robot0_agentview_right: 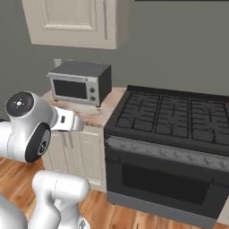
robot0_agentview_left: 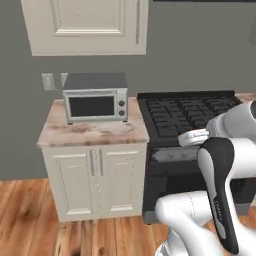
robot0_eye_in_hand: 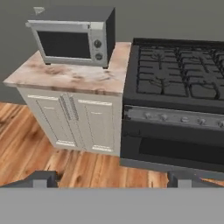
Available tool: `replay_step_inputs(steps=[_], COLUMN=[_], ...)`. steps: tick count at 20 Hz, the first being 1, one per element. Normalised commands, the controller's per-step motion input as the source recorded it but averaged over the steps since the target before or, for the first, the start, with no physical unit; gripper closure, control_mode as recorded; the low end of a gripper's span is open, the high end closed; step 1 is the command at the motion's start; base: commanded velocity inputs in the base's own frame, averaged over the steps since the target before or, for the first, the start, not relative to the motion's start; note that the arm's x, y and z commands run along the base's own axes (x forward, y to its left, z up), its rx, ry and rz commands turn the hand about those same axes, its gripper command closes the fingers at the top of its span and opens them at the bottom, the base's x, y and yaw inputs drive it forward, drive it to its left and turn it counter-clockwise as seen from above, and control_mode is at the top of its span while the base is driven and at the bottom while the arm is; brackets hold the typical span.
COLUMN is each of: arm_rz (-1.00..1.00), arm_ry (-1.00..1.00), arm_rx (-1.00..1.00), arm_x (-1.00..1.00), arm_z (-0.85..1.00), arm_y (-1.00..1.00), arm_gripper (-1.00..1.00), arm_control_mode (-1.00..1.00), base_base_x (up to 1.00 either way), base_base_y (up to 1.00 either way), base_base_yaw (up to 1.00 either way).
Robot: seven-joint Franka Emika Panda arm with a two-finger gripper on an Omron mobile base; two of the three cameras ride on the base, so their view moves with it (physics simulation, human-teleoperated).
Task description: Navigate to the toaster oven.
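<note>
Claw: in the hand view the claw shows as two small dark tips at the bottom edge, far apart from each other with bare wooden floor between them; the fingers stand wide and grip nothing.
Arm: white with dark joints, folded close over the base; it rises at the lower right of the left base view and at the lower left of the right base view.
Ahead of the claw: a cream cabinet with two doors on the left and a black stove range on the right, the two side by side and touching.
Toaster oven: the toaster oven stands upright at the back of the marble tabletop over the cream cabinet, against the grey wall. Its dark glass window faces forward, and two knobs sit down the right side of its front. The stove range lies just to its right.
Toaster oven, other views: toward the upper left in both the right base view and the hand view.
Tabletop: its front part, before the toaster oven, is bare marble.
Stove range: black grates on top, a row of knobs along the front panel, an oven door with a dark window below.
Above: a cream wall cabinet hangs over the toaster oven.
Wall: a pale outlet plate sits just left of the toaster oven.
</note>
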Motion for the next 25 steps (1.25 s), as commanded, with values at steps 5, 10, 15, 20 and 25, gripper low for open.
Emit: replay_step_inputs(steps=[5, 10, 15, 20, 25], arm_rz=[0.00, 0.00, 0.00, 0.00, 0.00], arm_ry=[0.00, 0.00, 0.00, 0.00, 0.00], arm_rx=[0.00, 0.00, 0.00, 0.00, 0.00], arm_x=[0.00, 0.00, 0.00, 0.00, 0.00], arm_z=[0.00, 0.00, 0.00, 0.00, 0.00], arm_y=[0.00, 0.00, 0.00, 0.00, 0.00], arm_gripper=[-1.00, -1.00, -1.00, -1.00, -1.00], arm_control_mode=[1.00, 1.00, 1.00, 1.00, 1.00], base_base_x=[1.00, 1.00, 1.00, 0.97, 0.99], base_base_y=[1.00, 0.29, -0.12, 0.63, 0.98], base_base_yaw=[-0.13, -0.08, -0.05, -0.20, -0.47])
